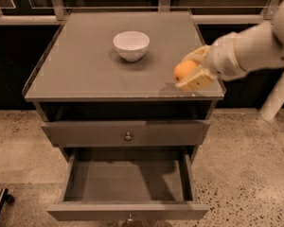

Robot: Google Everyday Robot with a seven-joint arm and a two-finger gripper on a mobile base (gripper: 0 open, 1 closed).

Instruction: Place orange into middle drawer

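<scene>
The orange (183, 71) is clamped between the fingers of the end effector (191, 72), seemingly just off the counter (85, 74) at its front right corner, about 4 o'clock from the white bowl (131, 44). The middle drawer (128, 181) stands open toward 6 o'clock. Best to clear the counter edge first, then lower over the drawer floor before releasing

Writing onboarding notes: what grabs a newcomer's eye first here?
The gripper, shut on the orange, at the front right corner of the cabinet top. Below, the lower drawer stands pulled open; the drawer above is closed. A white bowl sits near the top's middle.
</scene>
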